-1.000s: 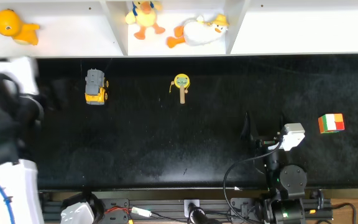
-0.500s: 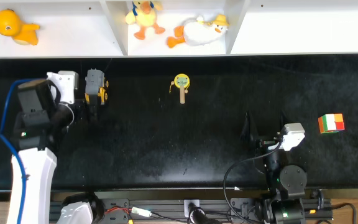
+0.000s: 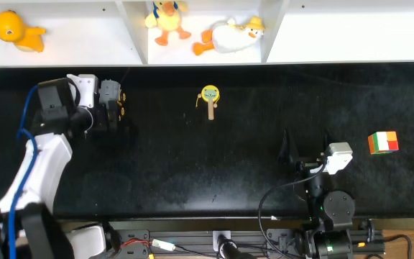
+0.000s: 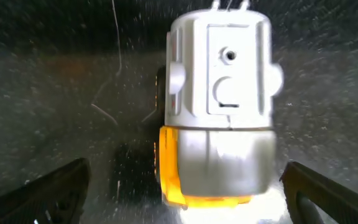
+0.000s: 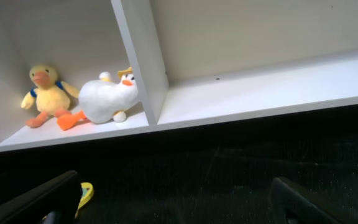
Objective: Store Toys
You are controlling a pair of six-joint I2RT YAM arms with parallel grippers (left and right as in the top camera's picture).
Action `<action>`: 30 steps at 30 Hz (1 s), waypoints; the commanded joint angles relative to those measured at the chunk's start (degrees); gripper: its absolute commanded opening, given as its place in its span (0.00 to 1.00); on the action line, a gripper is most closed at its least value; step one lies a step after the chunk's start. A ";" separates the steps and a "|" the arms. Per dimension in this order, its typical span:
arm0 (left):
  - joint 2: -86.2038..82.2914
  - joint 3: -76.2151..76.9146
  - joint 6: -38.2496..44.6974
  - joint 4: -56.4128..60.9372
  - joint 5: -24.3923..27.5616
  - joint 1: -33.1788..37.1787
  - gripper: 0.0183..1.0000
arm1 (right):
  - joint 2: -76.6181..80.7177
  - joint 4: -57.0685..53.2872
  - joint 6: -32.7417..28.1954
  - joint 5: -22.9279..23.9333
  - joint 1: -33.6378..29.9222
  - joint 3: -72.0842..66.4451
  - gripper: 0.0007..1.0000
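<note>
both released, left gripper point(image 4: 188, 190) astride toy truck point(image 4: 219, 93), right gripper point(image 3: 305, 148), black mat point(image 3: 214, 169), white shelf point(image 3: 336, 32)

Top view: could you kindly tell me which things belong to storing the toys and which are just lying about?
Job: truck, rattle and cube on the table; shelf; left pincer, open around the truck.
Lying about: orange duck, yellow duck and goose, already shelved; cables below the table.
</note>
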 commanded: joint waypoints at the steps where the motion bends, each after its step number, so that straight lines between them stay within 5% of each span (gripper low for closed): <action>1: 3.23 -0.74 1.03 2.51 -0.24 -1.51 1.00 | -0.52 0.22 0.39 0.26 0.33 -0.74 0.99; 8: 5.75 -0.74 0.35 4.07 -2.03 -2.29 1.00 | -0.52 0.22 0.39 0.26 0.33 -0.74 1.00; 17: 5.75 -0.74 -0.74 4.02 -3.21 -2.29 0.70 | -0.52 0.22 0.39 0.26 0.33 -0.74 0.99; 30: 5.73 -0.55 -3.04 3.89 -2.71 -2.29 0.52 | -0.52 0.22 0.39 0.26 0.33 -0.74 1.00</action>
